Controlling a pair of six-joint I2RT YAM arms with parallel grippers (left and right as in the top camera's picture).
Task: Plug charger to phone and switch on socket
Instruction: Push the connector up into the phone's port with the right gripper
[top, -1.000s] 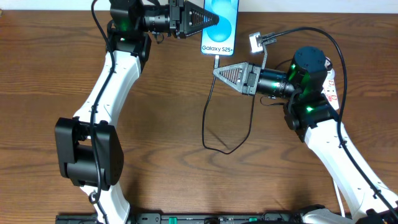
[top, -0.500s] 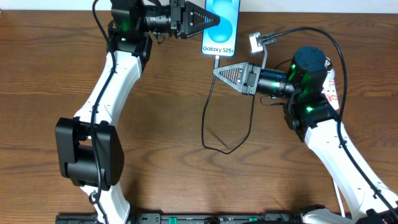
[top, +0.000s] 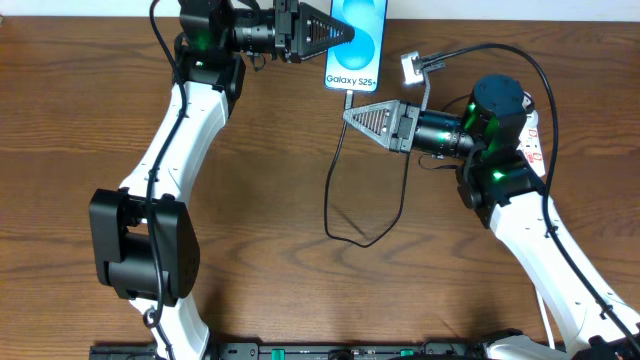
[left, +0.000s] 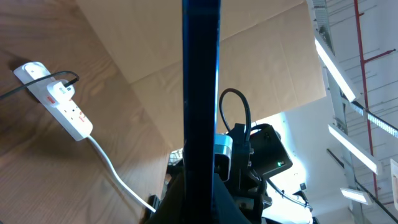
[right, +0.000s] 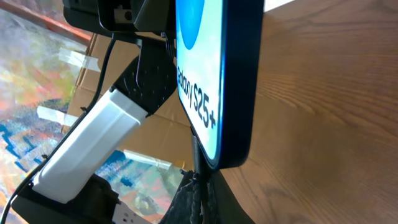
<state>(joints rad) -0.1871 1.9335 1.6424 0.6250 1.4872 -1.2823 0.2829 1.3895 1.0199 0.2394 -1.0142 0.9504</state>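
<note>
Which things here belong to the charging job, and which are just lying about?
Job: phone, held by left gripper; charger, its tip in right gripper; socket.
Not the job: wooden table; cardboard panel behind.

1. Wooden table (top: 270, 150): dark brown grain, fills the overhead view;
2. Cardboard panel (left: 261, 56): tan, creased, behind the table;
3. Ceiling light strips (left: 336, 70): lit;
4. Multicoloured painted surface (right: 31, 81): background, blurred.
</note>
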